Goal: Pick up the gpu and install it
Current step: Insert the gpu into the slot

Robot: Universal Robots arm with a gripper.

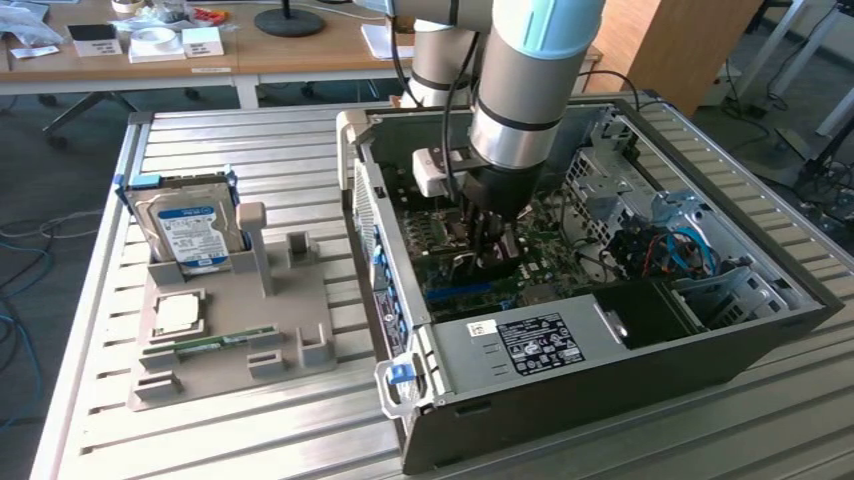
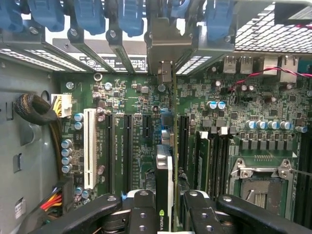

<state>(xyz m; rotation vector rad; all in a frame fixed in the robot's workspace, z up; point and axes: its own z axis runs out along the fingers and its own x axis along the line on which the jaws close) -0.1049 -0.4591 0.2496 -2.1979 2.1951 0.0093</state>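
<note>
Gpu (image 2: 165, 170): green board edge, black cooler block, silver bracket. Fingers (image 2: 144, 212): black. Motherboard (image 2: 146, 102): dark green, one white slot, black slots. Slot clips (image 2: 130, 17): blue. Hard drive (image 1: 187, 225): silver, blue label. Holder tray (image 1: 240, 330): grey. Case (image 1: 627, 370): black shell, grey metal inside. Bench (image 1: 240, 140): pale slatted aluminium. Arm (image 1: 534, 80): silver-grey, light-blue cap.

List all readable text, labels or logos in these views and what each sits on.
Nvidia-style eye logo, no legible words: on the gpu held in the gripper.
Hard drive blue label: print too small.
Power supply sticker: unreadable.
Motherboard silkscreen: blurred.
</note>
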